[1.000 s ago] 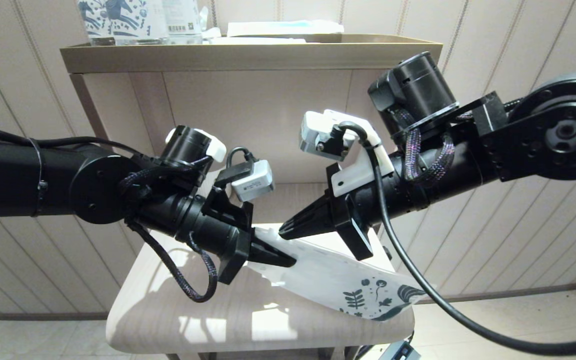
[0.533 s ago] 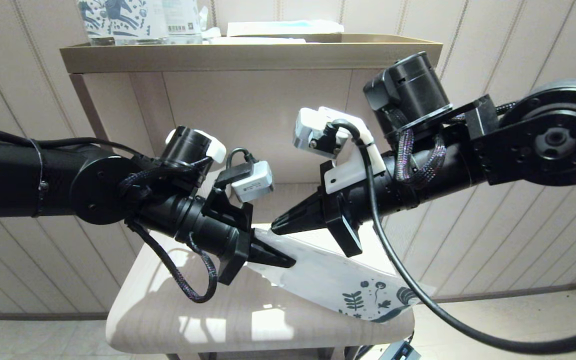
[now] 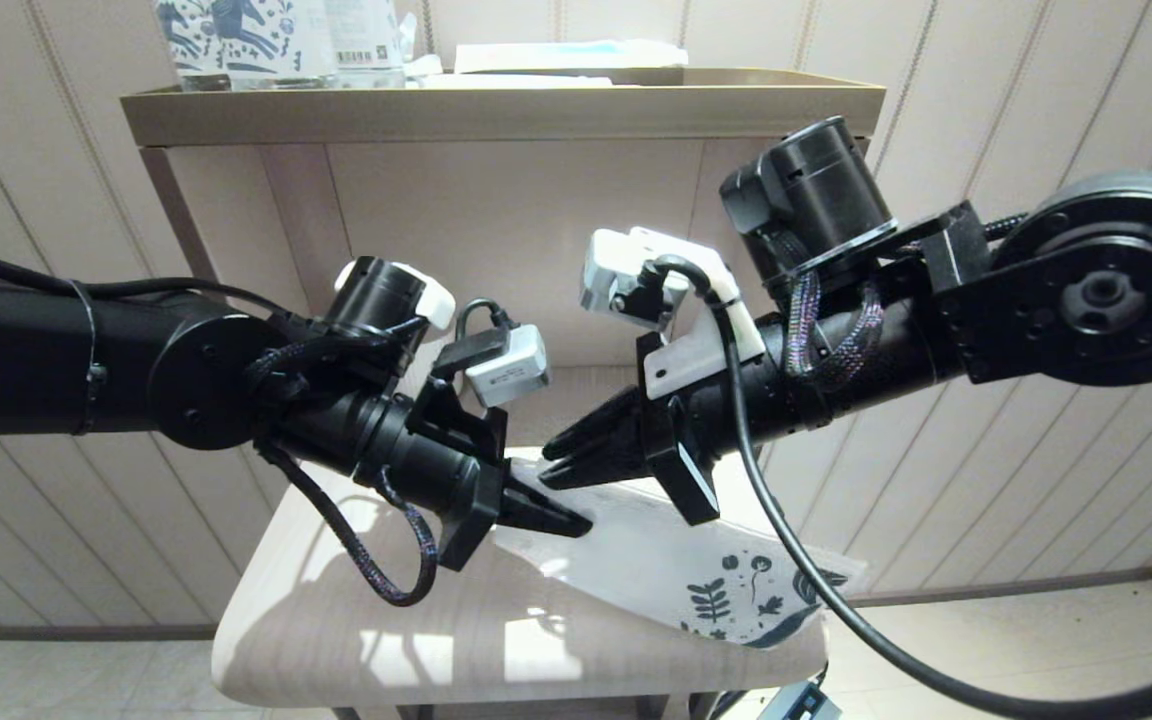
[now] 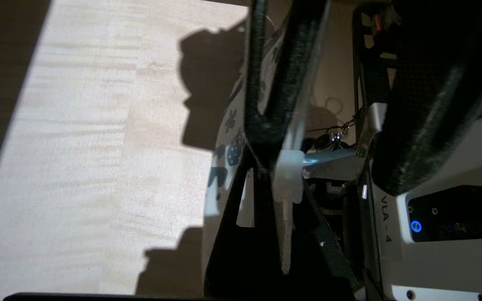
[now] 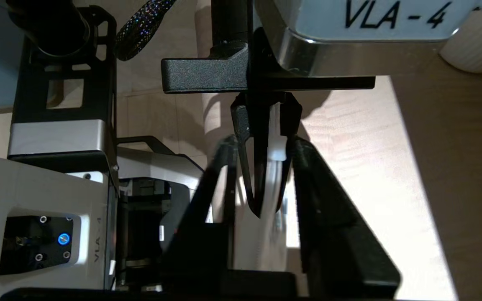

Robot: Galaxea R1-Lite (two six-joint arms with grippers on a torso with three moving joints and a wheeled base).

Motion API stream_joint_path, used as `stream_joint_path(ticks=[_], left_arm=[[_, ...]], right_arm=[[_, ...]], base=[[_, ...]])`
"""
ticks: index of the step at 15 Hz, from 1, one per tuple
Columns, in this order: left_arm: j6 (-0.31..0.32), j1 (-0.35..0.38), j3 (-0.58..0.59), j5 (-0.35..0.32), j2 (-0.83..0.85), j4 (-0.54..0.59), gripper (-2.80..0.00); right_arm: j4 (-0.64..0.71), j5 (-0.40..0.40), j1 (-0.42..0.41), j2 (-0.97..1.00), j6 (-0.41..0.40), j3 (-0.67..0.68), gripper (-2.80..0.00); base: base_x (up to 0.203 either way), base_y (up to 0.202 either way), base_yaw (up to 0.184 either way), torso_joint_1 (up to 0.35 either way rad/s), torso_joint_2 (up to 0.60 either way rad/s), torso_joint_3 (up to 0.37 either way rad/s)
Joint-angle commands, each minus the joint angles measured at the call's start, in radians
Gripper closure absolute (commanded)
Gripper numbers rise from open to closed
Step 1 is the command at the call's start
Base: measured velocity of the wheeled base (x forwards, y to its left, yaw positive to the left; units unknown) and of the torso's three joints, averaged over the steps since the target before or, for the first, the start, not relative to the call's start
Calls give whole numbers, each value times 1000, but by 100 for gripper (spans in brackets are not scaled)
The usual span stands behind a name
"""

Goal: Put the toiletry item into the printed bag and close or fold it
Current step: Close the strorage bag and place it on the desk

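Head view showed the left gripper [image 3: 561, 520] clamped shut on the plain end of the printed bag [image 3: 676, 565], holding that end up off the pale stool [image 3: 336, 640] while the leaf-printed end drooped toward the stool's right edge. Across from it the right gripper [image 3: 564, 460] sat at the same raised end, its jaws parted a little (a narrow gap, nothing wide) and touching or nearly touching the bag's upper edge.

A slim cream-white strip, the bag's own edge seen end-on, showed between the two grippers in the right wrist view; no toiletry item could be made out.

The risks looked plain enough. The bag hung from one pinched corner, so a pull from the right arm could have torn it loose from the left jaws. The printed end also lay close to the stool's rim and could have slipped over it.
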Motion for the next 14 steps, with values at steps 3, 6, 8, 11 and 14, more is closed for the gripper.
stream_joint_path(ticks=[3,6,8,11,14], left_arm=[[4,0,-2,-4,2,3,0],[4,0,-1,-4,3,2,0],[4,0,-2,-4,5,2,0],[5,1,2,-3,6,0,0],[5,0,-1,-4,14,-2,0]], right_arm=[[2,4,0,2,-3,6,-280],[0,5,-3,11,-4,6,-280],[1,6,-4,14,-4,3,-280],[0,13,-9,20,-5,6,-280],[2,16,-9,26,-3,2,-280]], base=[[0,0,0,0,0,0],[0,0,0,0,0,0],[0,0,0,0,0,0],[0,0,0,0,0,0],[0,0,0,0,0,0]])
